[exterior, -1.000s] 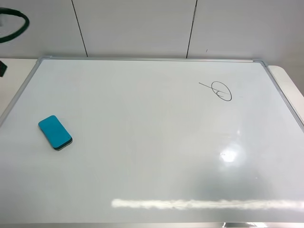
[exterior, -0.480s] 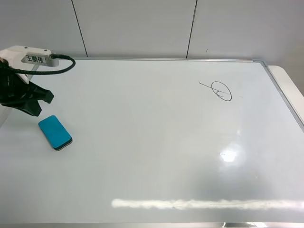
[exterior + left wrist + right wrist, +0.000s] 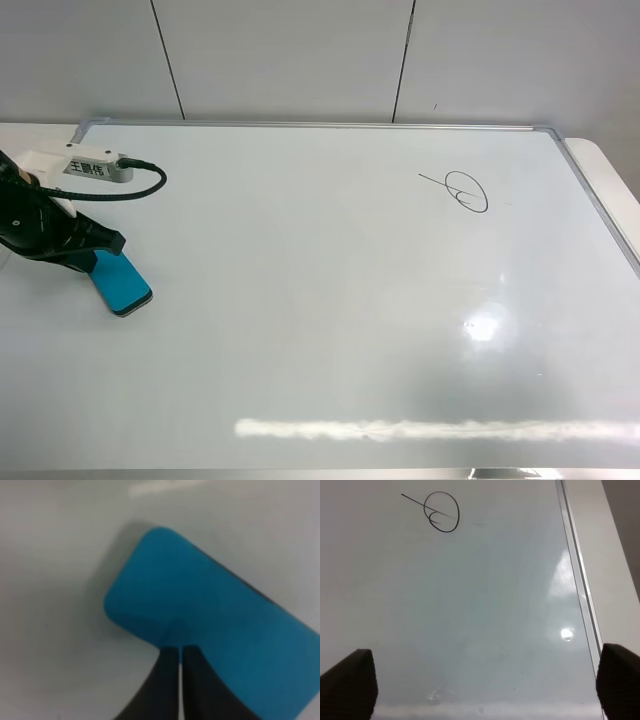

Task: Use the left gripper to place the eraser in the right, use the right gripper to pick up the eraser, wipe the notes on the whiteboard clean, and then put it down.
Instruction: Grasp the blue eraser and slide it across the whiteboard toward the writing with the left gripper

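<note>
A glossy whiteboard (image 3: 320, 300) with a thin silver frame lies flat and fills most of the view. Grey wall panels (image 3: 280, 60) stand behind it, and lamp glare (image 3: 481, 326) sits on its right half. The eraser (image 3: 126, 284) lies on the board's left side, well apart from the notes (image 3: 465, 190) at the upper right. The left gripper (image 3: 180, 652) hangs over the eraser's far end, its 2 jaws pressed together with nothing between them. The eraser is teal and rounded, with a dark underside. The right gripper (image 3: 480, 687) is above the board's right side, jaws wide apart.

Matte blk left gripper (image 3: 100, 245); its fingers (image 3: 200, 690) dark, tapered; white cam block (image 3: 80, 163) w/ blk-lettered label; thick blk cable (image 3: 160, 180) attached; right gripper (image 3: 484, 682) tips blk, rounded.
</note>
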`<state>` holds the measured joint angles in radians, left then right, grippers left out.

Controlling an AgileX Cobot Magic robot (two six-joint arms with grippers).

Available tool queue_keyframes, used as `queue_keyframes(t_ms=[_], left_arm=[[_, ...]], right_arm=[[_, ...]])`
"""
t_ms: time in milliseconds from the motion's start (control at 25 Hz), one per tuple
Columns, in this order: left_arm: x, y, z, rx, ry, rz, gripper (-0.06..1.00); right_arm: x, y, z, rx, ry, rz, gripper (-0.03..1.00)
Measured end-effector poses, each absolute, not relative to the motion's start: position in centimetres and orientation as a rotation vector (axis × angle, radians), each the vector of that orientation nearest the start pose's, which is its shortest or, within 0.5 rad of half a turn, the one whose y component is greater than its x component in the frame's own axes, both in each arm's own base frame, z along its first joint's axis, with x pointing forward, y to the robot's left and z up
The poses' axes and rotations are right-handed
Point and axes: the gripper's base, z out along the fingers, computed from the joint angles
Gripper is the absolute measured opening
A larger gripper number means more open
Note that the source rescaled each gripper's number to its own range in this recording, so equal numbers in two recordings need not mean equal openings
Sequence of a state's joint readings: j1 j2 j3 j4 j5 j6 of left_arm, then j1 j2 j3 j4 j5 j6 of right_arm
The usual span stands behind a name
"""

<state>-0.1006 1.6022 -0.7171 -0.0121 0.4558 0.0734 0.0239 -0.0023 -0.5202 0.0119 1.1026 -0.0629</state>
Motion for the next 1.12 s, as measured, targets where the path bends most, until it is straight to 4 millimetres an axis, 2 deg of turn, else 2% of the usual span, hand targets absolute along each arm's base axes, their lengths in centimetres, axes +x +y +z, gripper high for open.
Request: queue_keyframes(t_ms=[280,600,840,1040,1080,1120], left_arm=[[27.1,-3.1,13.2,0.245,2.841,-0.017,0.00],[27.3,-3.8,12.8,0.282,2.836,-0.015,0.00],[27.6,-6.4,12.8,0.324,2.755,-0.054,0.00],[27.6,-10.4,12.2,0.420,2.727,-0.109,0.00],[27.6,-10.4,12.2,0.420,2.727,-0.109,0.00],[27.6,-11.4,12.0,0.449,2.721,-0.121,0.00]], right_arm=[[-0.9,0.1,27.9,-0.091,2.062,-0.010,0.73],[-0.9,0.1,27.9,-0.091,2.062,-0.010,0.73],[-0.9,0.1,27.9,-0.091,2.062,-0.010,0.73],[-0.9,0.1,27.9,-0.091,2.062,-0.010,0.73],[-0.9,0.1,27.9,-0.091,2.062,-0.010,0.73],[-0.9,0.1,27.9,-0.091,2.062,-0.010,0.73]])
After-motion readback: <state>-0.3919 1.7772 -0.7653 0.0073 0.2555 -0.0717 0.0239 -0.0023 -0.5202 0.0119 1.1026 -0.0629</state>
